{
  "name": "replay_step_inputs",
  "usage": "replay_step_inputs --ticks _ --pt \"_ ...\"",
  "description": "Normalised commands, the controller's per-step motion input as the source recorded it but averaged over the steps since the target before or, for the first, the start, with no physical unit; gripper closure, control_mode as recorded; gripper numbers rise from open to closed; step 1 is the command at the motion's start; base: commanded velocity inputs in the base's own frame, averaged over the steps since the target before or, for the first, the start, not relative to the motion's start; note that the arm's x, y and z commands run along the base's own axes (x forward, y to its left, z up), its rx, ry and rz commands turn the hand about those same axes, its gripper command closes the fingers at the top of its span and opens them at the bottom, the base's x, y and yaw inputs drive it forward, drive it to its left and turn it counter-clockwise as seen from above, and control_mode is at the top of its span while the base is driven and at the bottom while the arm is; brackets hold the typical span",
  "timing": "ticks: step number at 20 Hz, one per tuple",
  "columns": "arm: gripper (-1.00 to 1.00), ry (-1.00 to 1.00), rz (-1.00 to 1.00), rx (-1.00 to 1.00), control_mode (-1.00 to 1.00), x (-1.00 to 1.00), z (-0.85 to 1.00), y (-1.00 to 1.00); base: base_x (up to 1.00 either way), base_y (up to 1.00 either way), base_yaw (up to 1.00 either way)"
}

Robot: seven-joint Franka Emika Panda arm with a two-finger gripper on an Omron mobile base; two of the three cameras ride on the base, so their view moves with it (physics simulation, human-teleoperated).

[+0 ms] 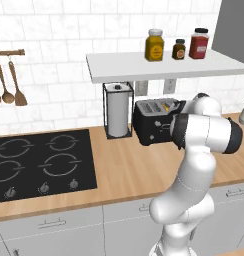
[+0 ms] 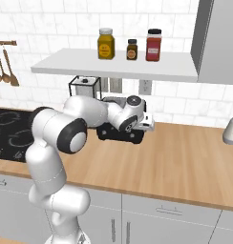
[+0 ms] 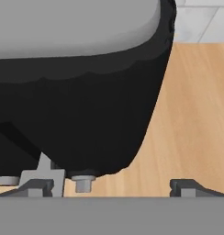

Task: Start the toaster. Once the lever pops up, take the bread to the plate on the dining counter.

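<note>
Black boxy four-slot toaster (image 1: 153,122) sitting far on wood counter (image 1: 124,165); two-finger gripper (image 3: 118,186) hovering close, jaws spread, grasping nothing. Risk: fingers missing lever, shoving toaster.

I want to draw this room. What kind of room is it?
It looks like a kitchen. There is a black stovetop set in a wood counter, a toaster, and wooden spoons hanging on the tiled wall.

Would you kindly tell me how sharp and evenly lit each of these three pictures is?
Left base view: soft, even light, the small black boxy toaster slightly blurred. Right base view: a faint shadow under the white wall shelf. Hand view: the toaster looms very close, its dark side almost featureless; wooden counter grain smeared.
</note>
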Motion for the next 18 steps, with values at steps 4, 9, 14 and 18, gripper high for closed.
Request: replay_step_inputs --ticks 4,9,14,18 --pt "-1.0 0.02 0.0 0.0 -1.0 0.0 -0.31 0.0 0.0 0.0 0.0" --pt "-1.0 0.0 0.0 0.0 -1.0 0.0 -0.26 0.0 0.0 0.0 0.0" --pt "-1.0 0.01 0.0 0.0 -1.0 0.0 -0.07 0.0 0.0 0.0 0.0" --pt "-1.0 0.0 0.0 0.0 -1.0 0.0 0.02 0.0 0.0 0.0 0.0"
